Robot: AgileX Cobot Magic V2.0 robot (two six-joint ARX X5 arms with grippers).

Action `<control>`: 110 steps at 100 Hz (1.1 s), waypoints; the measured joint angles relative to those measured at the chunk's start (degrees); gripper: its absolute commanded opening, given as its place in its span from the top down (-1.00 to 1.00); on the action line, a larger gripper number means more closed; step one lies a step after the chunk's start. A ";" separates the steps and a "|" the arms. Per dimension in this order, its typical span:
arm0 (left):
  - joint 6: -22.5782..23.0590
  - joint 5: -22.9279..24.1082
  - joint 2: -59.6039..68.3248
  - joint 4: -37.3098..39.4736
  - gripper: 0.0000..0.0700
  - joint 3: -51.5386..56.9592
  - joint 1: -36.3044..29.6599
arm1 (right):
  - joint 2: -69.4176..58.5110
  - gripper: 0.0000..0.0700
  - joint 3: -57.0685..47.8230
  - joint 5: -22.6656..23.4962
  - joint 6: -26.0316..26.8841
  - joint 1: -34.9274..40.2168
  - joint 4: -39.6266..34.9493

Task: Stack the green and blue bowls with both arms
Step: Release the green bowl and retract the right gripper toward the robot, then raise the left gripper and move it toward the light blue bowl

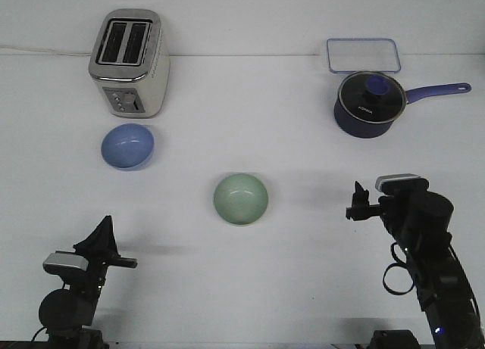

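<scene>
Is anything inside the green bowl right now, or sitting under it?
The green bowl looks empty; its inside is bare. It rests upright on the white table, apart from the blue bowl. Anything beneath its base would be hidden.

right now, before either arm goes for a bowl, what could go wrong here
1. The blue bowl sits close in front of the toaster; the left gripper might bump the toaster when reaching past the bowl's far rim.
2. Both bowls look smooth and round, so a rim pinch could slip or tip the bowl.
3. The green bowl lies roughly between the arms; if the right gripper and the left converge there together, they could collide.
</scene>
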State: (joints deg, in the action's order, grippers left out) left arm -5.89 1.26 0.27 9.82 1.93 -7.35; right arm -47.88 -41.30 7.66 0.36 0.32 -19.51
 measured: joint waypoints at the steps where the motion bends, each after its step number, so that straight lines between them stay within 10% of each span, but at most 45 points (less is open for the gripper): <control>1: 0.00 0.00 0.00 0.00 0.97 0.00 0.00 | 0.44 -0.44 0.57 -0.02 0.00 0.00 0.37; 110: 0.00 0.00 0.00 0.00 0.97 0.00 0.00 | 16.20 -0.43 12.63 -0.17 0.57 0.00 11.63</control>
State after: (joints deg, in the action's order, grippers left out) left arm -5.89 1.26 0.27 9.82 1.93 -7.35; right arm -31.68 -28.67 7.49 0.93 0.32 -7.88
